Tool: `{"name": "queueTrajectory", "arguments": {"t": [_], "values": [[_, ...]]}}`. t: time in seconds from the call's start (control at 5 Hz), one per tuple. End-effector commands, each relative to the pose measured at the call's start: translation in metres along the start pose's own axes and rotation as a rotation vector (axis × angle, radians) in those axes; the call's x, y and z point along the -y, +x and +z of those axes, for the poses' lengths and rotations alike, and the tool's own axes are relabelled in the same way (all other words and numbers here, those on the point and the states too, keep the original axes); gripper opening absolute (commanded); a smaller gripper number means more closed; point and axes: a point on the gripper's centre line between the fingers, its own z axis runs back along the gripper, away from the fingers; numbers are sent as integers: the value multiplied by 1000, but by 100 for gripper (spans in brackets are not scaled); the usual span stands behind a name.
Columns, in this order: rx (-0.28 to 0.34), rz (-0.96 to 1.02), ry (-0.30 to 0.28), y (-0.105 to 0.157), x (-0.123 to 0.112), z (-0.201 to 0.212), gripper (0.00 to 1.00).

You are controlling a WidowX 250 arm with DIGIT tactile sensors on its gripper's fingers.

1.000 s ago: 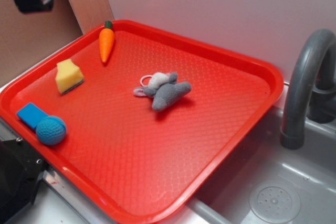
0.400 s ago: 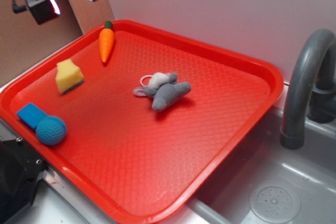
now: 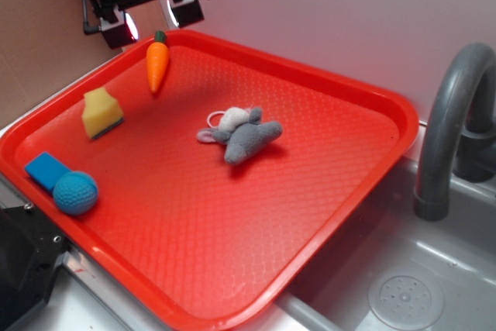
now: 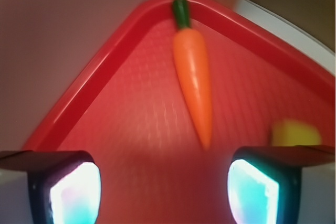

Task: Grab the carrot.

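The carrot [image 3: 157, 63], orange with a dark green stem cap, lies in the far left corner of the red tray [image 3: 325, 75], stem toward the rim. My gripper [image 3: 151, 19] hangs in the air just above and behind that corner, open, with nothing between its fingers. In the wrist view the carrot [image 4: 193, 77] lies ahead of the open gripper [image 4: 164, 192], its tip pointing down between the two pale pads [image 4: 75, 194], a little right of centre.
On the tray lie a yellow sponge [image 3: 101, 112], a grey plush mouse [image 3: 242, 136], a blue knitted ball [image 3: 75, 193] and a blue block [image 3: 46, 170]. A grey faucet [image 3: 453, 122] and sink basin [image 3: 403, 284] stand to the right. A wall rises behind.
The gripper has travelled right from the upper left corner of the exterior view and lower, now hanging just above the carrot's corner. Nothing on the tray has moved.
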Motion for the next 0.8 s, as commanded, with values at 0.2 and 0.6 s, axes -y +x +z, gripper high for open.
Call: {"name": "queueTrajectory", "arguments": {"t": [0.2,0.6], "values": [[36,-13,117,52,-22,-58,100],[61,-97,118,38,-19,-70,0]]}}
